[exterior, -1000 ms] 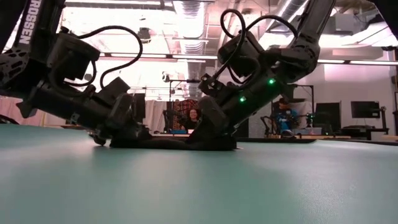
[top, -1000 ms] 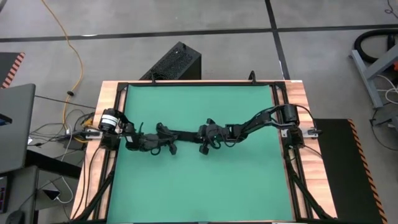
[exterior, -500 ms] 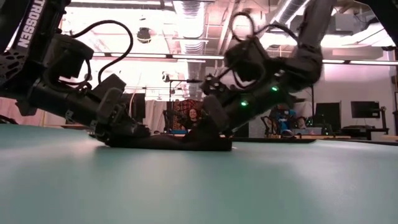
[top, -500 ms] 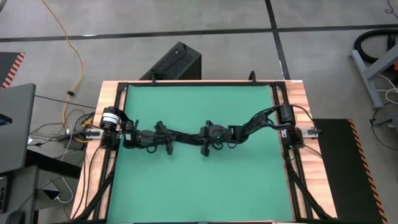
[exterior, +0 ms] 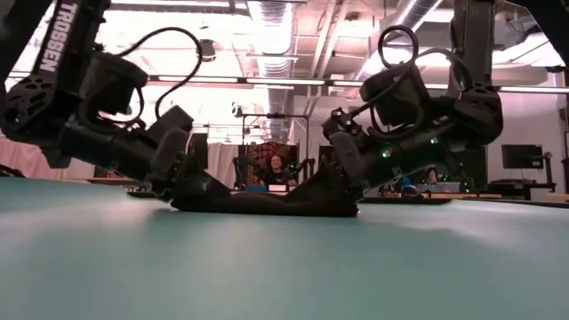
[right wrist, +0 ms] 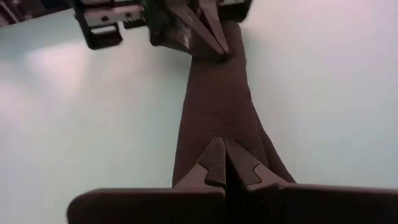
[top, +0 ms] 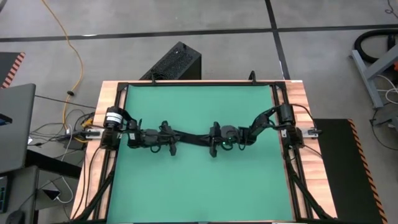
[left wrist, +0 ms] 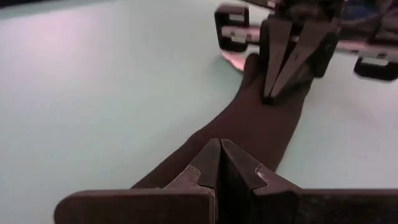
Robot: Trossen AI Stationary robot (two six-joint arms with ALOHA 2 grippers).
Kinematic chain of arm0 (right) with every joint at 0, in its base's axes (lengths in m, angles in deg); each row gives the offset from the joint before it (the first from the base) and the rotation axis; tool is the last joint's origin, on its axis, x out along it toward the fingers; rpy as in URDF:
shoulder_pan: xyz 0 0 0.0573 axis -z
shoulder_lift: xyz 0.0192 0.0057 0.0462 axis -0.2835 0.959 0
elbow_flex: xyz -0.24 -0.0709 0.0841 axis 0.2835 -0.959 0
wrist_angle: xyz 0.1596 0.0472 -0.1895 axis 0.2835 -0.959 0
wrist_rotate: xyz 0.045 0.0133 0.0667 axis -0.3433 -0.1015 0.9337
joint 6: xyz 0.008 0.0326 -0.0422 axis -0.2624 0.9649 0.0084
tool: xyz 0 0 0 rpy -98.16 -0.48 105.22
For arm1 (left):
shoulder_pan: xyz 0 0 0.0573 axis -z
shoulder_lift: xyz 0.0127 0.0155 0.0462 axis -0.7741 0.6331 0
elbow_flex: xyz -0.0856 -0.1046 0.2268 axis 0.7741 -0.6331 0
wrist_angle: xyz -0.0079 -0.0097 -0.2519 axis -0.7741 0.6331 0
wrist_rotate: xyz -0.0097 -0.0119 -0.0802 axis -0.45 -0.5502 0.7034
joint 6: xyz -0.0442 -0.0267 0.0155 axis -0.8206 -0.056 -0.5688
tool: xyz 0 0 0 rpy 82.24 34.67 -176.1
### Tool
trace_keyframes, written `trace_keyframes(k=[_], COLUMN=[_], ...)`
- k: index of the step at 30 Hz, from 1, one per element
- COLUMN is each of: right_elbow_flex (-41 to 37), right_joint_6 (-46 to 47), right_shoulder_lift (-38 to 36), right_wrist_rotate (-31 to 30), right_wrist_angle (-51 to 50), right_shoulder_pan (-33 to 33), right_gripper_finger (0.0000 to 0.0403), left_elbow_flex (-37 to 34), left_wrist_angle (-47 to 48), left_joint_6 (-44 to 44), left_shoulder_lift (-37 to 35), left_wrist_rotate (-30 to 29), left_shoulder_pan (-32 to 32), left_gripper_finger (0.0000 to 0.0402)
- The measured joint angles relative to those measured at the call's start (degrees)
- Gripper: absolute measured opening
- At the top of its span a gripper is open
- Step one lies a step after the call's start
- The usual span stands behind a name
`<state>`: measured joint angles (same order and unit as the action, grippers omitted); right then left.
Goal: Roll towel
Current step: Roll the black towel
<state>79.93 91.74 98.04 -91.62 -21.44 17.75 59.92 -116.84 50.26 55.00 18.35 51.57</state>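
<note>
Mid-table, left tool [top: 172, 137] and right tool [top: 208, 139] pinched onto stretched towel [top: 189, 137], tag unseen

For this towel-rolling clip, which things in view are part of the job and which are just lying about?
Part of the job:
- towel, a long dark strip on the green mat
- left hand, shut on one end of it
- right hand, shut on the other end

Just lying about:
- black ribbed box on the floor behind the table
- yellow cable on the floor
</note>
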Motion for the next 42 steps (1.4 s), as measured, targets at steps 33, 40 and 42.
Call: trace_keyframes(k=[33,40,42], right_elbow_flex=[0.1,0.1,0.1], right_joint_6=[-4.0,-4.0,-4.1], right_shoulder_lift=[-0.1,-0.1,-0.1], right_wrist_rotate=[9.0,9.1,9.1], right_wrist_angle=[-0.1,0.2,0.3], right_shoulder_pan=[1.1,1.1,1.1], right_gripper_finger=[0.0008,0.0008,0.0008], left_elbow_flex=[-0.9,-5.5,-6.3], left_wrist_angle=[-1.0,-1.0,-0.9], left_joint_6=[0.7,1.9,2.3], left_shoulder_lift=[3.5,-3.0,-4.7], left_wrist_rotate=[4.3,4.6,4.5], left_shoulder_pan=[-2.3,-3.4,-3.4], left_gripper_finger=[0.0,0.0,0.0])
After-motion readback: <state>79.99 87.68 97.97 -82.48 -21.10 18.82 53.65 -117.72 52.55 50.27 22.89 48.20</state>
